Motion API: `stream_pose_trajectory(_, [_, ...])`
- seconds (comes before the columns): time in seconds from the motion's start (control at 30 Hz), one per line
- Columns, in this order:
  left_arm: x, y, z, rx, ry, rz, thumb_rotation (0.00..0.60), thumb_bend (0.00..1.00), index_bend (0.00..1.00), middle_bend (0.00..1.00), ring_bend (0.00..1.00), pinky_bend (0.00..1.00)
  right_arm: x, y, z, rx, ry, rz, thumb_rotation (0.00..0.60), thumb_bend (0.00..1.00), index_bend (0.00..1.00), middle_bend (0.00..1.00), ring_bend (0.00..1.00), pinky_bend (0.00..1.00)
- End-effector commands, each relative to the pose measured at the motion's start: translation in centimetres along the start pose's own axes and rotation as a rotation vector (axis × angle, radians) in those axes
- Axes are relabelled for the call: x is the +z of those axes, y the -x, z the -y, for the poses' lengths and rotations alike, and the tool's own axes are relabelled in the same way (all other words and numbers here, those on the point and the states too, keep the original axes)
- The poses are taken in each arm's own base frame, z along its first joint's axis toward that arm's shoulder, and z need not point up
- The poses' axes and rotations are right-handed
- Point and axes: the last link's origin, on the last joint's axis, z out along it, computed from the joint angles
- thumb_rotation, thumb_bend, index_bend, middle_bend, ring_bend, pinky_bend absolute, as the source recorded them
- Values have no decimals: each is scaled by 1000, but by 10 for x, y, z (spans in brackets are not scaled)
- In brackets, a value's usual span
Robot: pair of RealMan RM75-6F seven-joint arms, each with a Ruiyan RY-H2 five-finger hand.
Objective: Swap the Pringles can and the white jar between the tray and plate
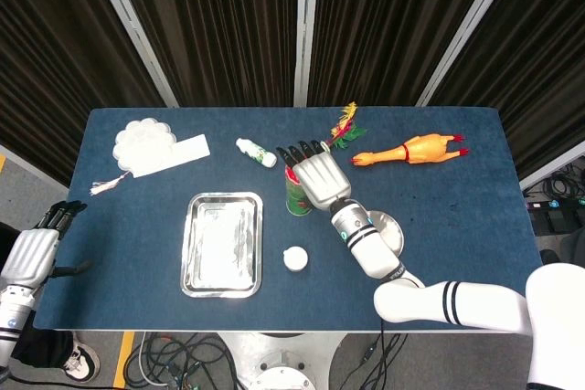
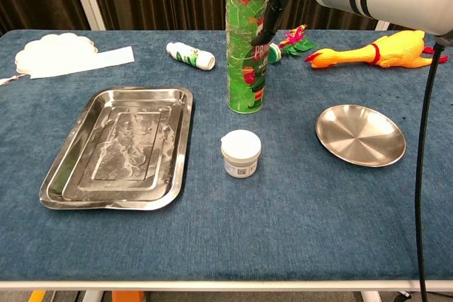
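Observation:
The green Pringles can [image 2: 249, 54] stands upright on the blue cloth between the steel tray [image 2: 117, 148] and the round steel plate [image 2: 359, 134]. Just in front of it sits the white jar [image 2: 241, 153], also on the cloth. My right hand [image 1: 313, 177] is at the right side of the can's upper part with fingers spread. In the chest view one dark finger [image 2: 266, 15] runs down the can's right side. My left hand [image 1: 32, 248] hangs off the table's left edge, holding nothing. In the head view the jar [image 1: 294, 258] lies right of the tray [image 1: 222, 244]. My right arm partly covers the plate [image 1: 393, 230].
A yellow rubber chicken [image 2: 375, 52] lies at the back right, with a flower toy [image 2: 290, 40] behind the can. At the back left are a small white bottle [image 2: 191, 55] on its side and a white scalloped dish [image 2: 53, 49] with a paper strip.

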Motion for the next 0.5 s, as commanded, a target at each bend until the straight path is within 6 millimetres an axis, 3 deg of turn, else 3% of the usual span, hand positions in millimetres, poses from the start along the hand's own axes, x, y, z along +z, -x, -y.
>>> stream_pose_trajectory(0.03, [1, 0, 0, 1, 2, 2, 600, 91, 108, 87, 44, 312, 1, 0, -1, -7, -4, -50, 600, 197, 385, 365, 326, 460])
stream_pose_trajectory(0.1, [1, 0, -1, 2, 3, 4, 600, 91, 108, 87, 44, 311, 0, 1, -3, -10, -1, -62, 600, 211, 474, 409, 368, 517])
stream_pose_trajectory(0.17, [1, 1, -1, 1, 3, 6, 600, 91, 108, 87, 44, 311, -1, 0, -5, -6, 1, -69, 600, 218, 502, 421, 385, 543])
stream_pose_trajectory(0.33, [3, 0, -3, 6, 9, 10, 600, 91, 109, 87, 44, 311, -11, -11, -14, 6, 9, -101, 600, 222, 521, 429, 398, 569])
stream_pose_trajectory(0.5, [5, 1, -6, 4, 17, 12, 600, 91, 109, 87, 44, 312, -35, -32, -28, -18, 17, -167, 600, 224, 534, 439, 409, 579])
